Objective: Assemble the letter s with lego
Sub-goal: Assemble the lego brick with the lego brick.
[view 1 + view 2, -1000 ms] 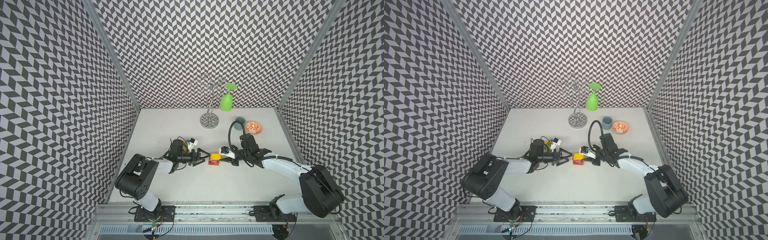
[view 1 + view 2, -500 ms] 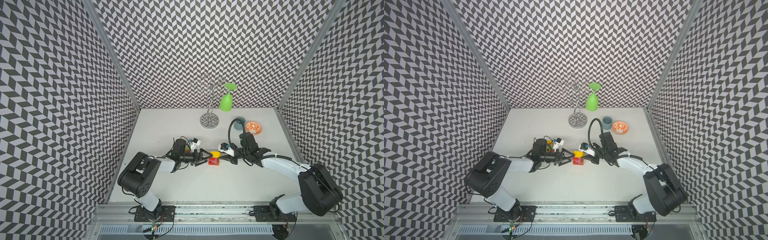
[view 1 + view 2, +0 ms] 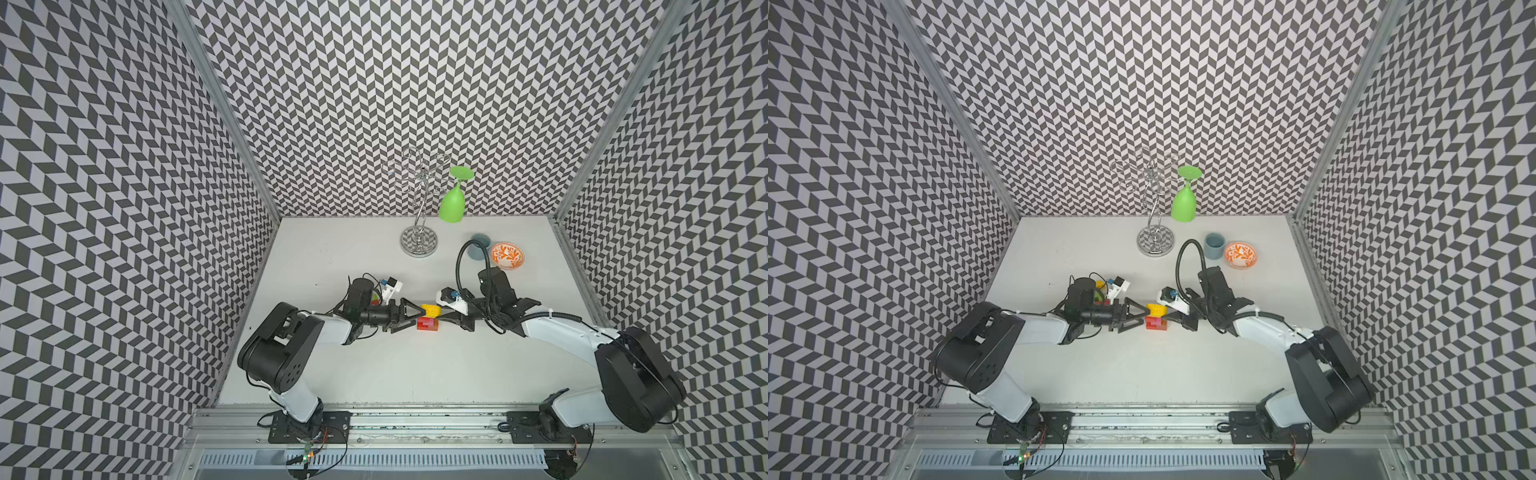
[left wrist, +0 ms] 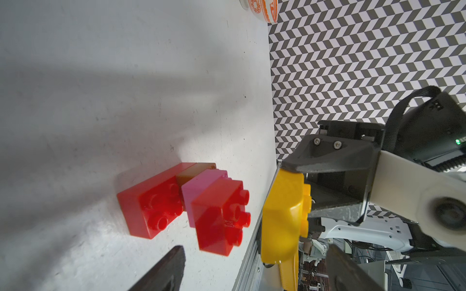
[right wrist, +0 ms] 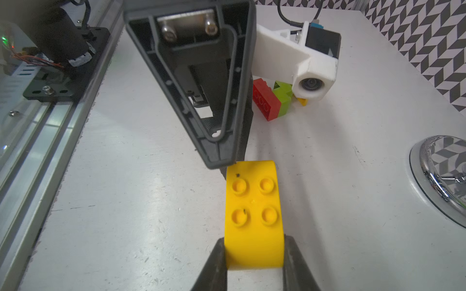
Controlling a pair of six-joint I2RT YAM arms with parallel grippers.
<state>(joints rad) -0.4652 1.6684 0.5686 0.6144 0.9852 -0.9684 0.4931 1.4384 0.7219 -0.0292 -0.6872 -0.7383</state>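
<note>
Only in left wrist view: brown brick point(image 4: 199, 170) against pink brick point(image 4: 201, 187).

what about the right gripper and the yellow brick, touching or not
Touching. The right wrist view shows the right gripper with its fingers pressed against both sides of the yellow brick.

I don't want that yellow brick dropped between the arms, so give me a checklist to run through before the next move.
1. Right gripper: jaws shut on the yellow brick, ok.
2. Left gripper: jaws gripping that brick, not ok; they stand open.
3. Yellow brick apart from the red, pink and brown stack: ok.
4. Stack studs-up on the table: ok.
5. Spare red brick and lime green brick away from both jaws: ok.
</note>
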